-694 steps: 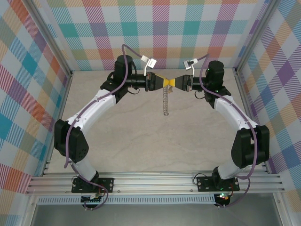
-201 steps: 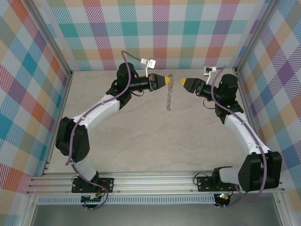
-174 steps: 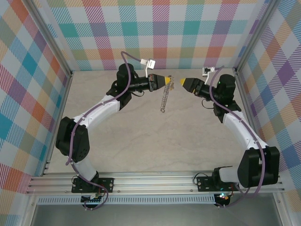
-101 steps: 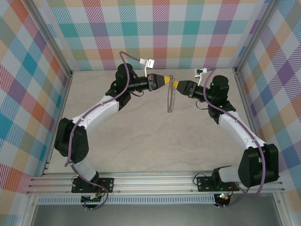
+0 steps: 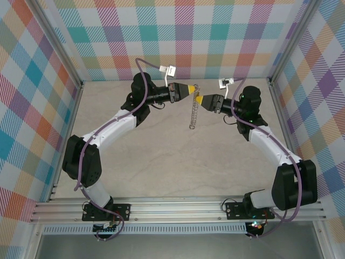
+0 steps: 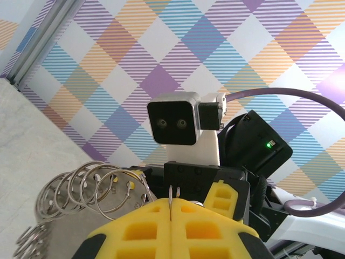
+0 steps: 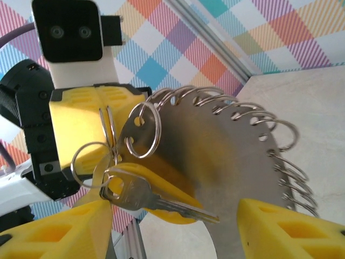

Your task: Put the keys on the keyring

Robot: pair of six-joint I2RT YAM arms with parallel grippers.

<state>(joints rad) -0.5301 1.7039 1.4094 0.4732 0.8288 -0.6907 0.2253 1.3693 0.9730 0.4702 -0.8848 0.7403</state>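
Top external view: left end effector [image 5: 190, 89] and right end effector [image 5: 198, 100] sit nearly tip to tip above the tabletop [image 5: 161, 162]. The keyring [image 5: 192, 110] hangs below the left tips.

Left wrist view: we note its fingers [image 6: 135, 232] pressed together on a thin wire loop [image 6: 171, 193], with the keyring's rings just beside them.

Right wrist view: the right fingers [image 7: 280, 229] stand apart. A silver key [image 7: 141, 195] dangles from a small ring [image 7: 90, 162] at the left tips and lies between the right fingers. We cannot tell whether it touches either.
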